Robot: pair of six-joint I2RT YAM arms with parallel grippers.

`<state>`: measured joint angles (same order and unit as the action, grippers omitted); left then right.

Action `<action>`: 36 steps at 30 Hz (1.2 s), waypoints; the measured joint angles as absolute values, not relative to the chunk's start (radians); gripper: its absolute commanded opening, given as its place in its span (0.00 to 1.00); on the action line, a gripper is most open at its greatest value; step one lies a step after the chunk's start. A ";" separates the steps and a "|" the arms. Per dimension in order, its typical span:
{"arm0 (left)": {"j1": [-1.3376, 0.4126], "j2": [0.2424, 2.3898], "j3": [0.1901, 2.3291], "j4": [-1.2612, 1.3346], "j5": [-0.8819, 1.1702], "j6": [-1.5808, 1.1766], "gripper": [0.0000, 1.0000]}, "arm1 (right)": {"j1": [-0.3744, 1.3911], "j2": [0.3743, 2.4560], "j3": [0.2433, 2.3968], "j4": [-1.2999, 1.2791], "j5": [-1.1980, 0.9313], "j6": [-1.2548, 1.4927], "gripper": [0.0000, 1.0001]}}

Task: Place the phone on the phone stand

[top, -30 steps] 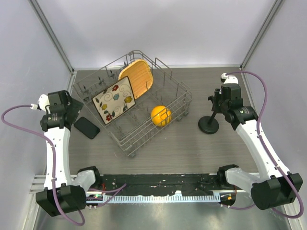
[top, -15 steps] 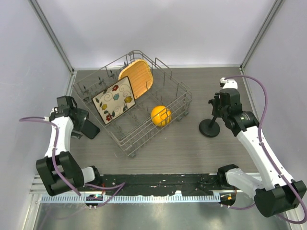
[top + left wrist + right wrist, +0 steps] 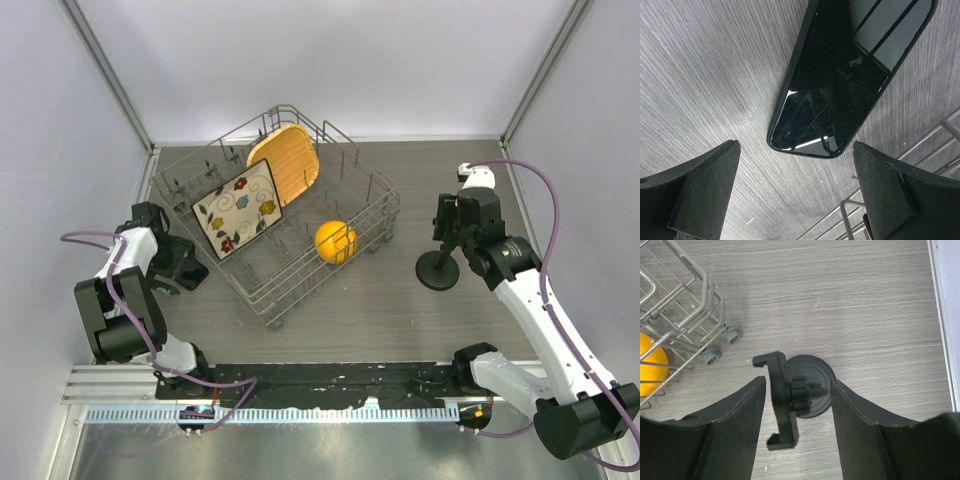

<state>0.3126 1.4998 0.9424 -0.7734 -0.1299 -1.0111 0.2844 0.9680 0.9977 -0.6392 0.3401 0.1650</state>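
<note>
The phone (image 3: 840, 75) lies flat on the table left of the dish rack, its dark face reflecting light. My left gripper (image 3: 795, 148) is open just above the phone's near end, one finger on each side and not touching it. In the top view the left gripper (image 3: 172, 262) covers most of the phone. The phone stand (image 3: 437, 268) stands right of the rack. In the right wrist view its holder head (image 3: 782, 400) and disc base (image 3: 815, 375) sit between the fingers of my open right gripper (image 3: 798, 381), which hovers above the stand (image 3: 452, 222).
A wire dish rack (image 3: 372, 232) in the middle holds a floral plate (image 3: 238, 208), a wooden plate (image 3: 285, 160) and an orange (image 3: 335, 241). The rack's wires (image 3: 920, 150) are close to my left gripper's right finger. The rack's wheeled corner (image 3: 715, 347) is left of the stand.
My left arm has folded in and brought its gripper down over the phone. My right gripper has shifted slightly left and nearer, over the stand. The phone has not moved, but the stand has shifted slightly nearer.
</note>
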 measured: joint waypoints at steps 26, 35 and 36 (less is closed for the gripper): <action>0.327 1.573 0.941 -0.669 -0.126 -0.961 1.00 | 0.294 0.960 0.998 -0.628 0.310 0.164 0.61; 0.331 1.590 0.939 -0.637 -0.115 -0.961 1.00 | 0.295 0.960 0.998 -0.628 0.300 0.164 0.61; 0.331 1.591 0.939 -0.635 -0.112 -0.961 1.00 | 0.295 0.960 0.998 -0.628 0.300 0.164 0.61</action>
<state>0.3313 1.5913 0.9386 -0.6346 -0.1116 -0.9607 0.2955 0.9596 0.9977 -0.6285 0.2996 0.1638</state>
